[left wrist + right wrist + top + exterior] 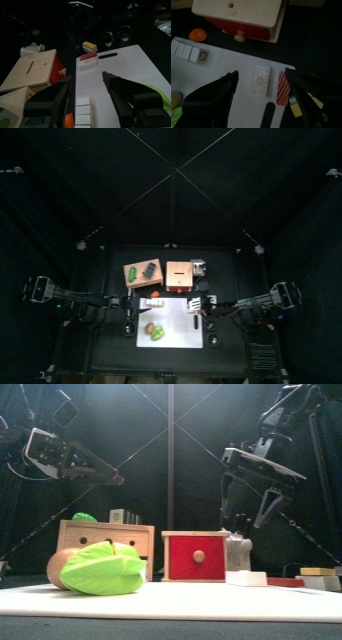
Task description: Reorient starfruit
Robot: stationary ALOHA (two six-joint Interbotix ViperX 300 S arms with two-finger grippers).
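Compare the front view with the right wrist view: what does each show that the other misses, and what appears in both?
Only the front view shows the whole light yellowish-green lumpy starfruit lying on the white cutting board, and the raised left gripper. Only the right wrist view shows a small orange ball. Both show a white speckled rectangular block, the red-fronted wooden box with its knob, and the open right gripper.

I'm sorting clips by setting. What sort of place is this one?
Probably a robot test cell, not a real kitchen: black curtains pen in a small table, two robot arms hang over a white cutting board, and the food is toys, such as the starfruit beside wooden boxes.
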